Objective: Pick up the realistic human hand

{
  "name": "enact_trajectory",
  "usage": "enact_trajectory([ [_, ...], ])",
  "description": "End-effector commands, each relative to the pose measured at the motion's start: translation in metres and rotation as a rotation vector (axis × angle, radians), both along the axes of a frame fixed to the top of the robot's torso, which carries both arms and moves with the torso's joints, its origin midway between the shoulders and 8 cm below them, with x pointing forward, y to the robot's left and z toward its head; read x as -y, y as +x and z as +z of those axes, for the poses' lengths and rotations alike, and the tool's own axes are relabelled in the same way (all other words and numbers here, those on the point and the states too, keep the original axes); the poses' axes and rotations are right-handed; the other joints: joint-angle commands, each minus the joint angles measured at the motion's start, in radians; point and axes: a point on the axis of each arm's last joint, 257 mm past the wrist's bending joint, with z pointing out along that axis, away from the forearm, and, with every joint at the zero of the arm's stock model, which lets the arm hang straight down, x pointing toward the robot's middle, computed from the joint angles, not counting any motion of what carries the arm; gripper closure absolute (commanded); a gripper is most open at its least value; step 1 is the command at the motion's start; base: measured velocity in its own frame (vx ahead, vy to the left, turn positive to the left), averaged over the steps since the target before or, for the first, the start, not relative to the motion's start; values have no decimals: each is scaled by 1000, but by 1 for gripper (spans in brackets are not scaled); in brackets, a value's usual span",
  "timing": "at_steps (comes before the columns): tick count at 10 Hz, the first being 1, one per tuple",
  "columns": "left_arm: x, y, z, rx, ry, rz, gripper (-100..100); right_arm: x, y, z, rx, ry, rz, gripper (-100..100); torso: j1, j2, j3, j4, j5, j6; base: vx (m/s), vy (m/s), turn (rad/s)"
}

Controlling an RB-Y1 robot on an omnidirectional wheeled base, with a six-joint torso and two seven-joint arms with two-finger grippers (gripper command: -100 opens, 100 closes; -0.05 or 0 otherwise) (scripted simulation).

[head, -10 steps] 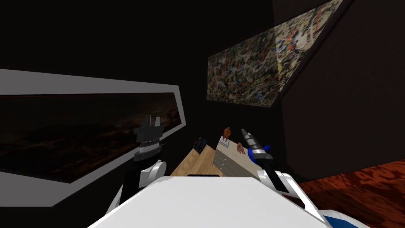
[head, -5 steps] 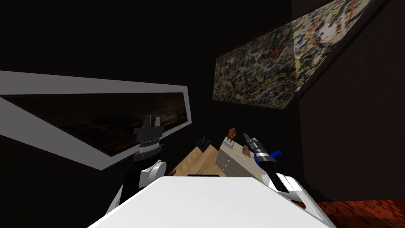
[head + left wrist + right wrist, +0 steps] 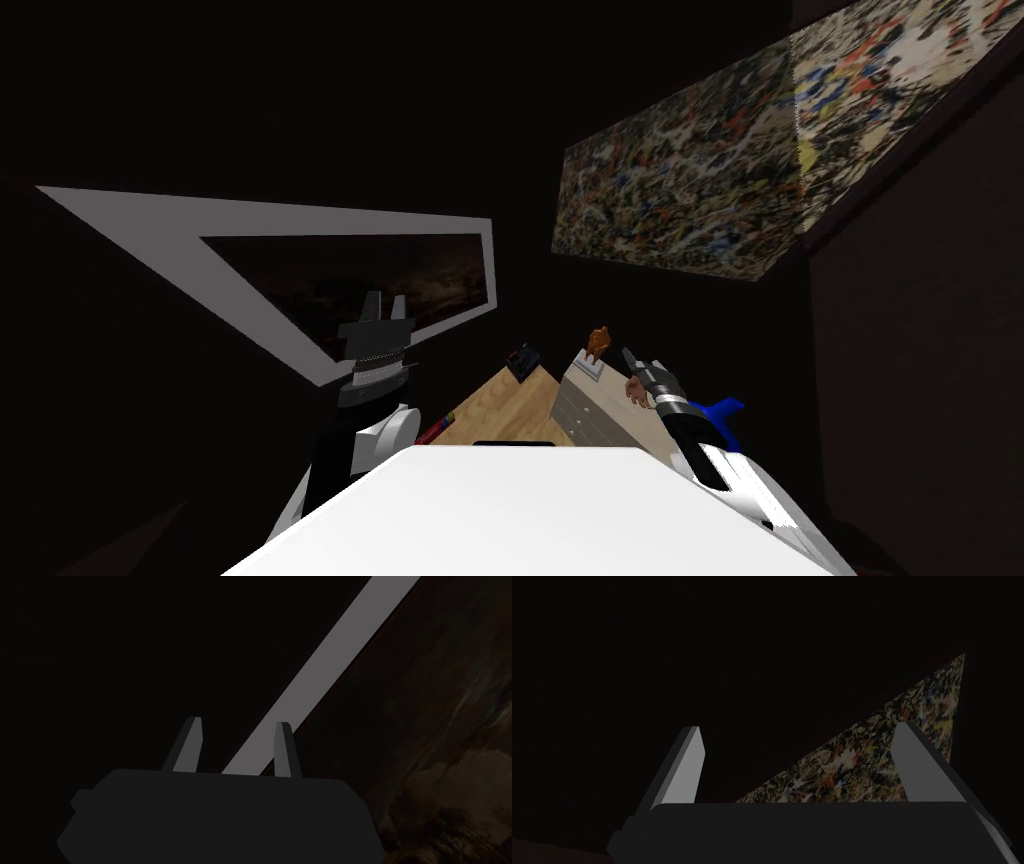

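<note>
A small flesh-coloured human hand [image 3: 635, 390] lies on top of a light drawer unit [image 3: 585, 410] in the head view. My right gripper [image 3: 629, 356] hovers just above and beside the hand, its forearm crossing the unit's right edge. In the right wrist view its fingers [image 3: 684, 763] stand wide apart with nothing between them. My left gripper [image 3: 385, 305] is raised at the left, well away from the drawer unit, and its fingers [image 3: 189, 743] are apart and empty.
A brown figurine [image 3: 598, 343] stands on a pale base at the drawer unit's far end. A dark boxy object [image 3: 521, 359] sits on the wooden tabletop [image 3: 500, 410] left of the unit. A blue object [image 3: 722, 410] shows behind my right forearm. A speckled painting [image 3: 700, 190] hangs beyond.
My view has swung left, so the drawer unit, hand and painting have slid to the right. My right gripper has dropped lower and closer to the hand. The left arm holds its pose.
</note>
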Motion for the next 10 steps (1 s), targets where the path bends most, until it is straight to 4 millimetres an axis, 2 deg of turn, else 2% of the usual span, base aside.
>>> enact_trajectory([
  [1,0,0,0,0,0,0,0,20,-15,-25,-81,-62,-50,-100,0,0,0,0,0,0,-48,1,306],
  [2,0,0,0,0,0,0,0,20,-15,-26,-93,-85,-48,-100,0,0,0,0,0,-1,-42,-6,124],
  [3,0,0,0,0,0,0,0,37,-28,-45,-159,-124,-91,-100,0,0,0,0,0,0,-46,-10,259],
  [4,0,0,0,0,0,0,0,36,-28,-46,-174,-152,-87,-100,-1,0,0,0,0,-1,-33,-13,145],
  [5,0,0,0,0,0,0,0,52,-42,-65,-242,-190,-126,-100,-1,0,0,0,0,0,-26,-8,299],
  [6,0,0,0,0,0,0,0,52,-42,-66,-256,-216,-122,-100,-1,-1,-1,0,0,-1,-21,-12,122],
  [7,0,0,0,0,0,0,0,66,-58,-85,-327,-255,-156,-100,-1,-1,-1,0,0,0,-28,-10,222],
  [8,0,0,0,0,0,0,0,66,-58,-85,-339,-278,-152,-100,-1,-1,-1,0,0,0,-24,-15,139],
  [9,0,0,0,0,0,0,0,79,-74,-102,-407,-318,-181,-100,-1,-1,-1,0,0,0,-20,-19,310],
  [10,0,0,0,0,0,0,0,79,-75,-104,-422,-338,-177,-100,-2,-2,-1,0,0,-1,-10,-25,114],
])
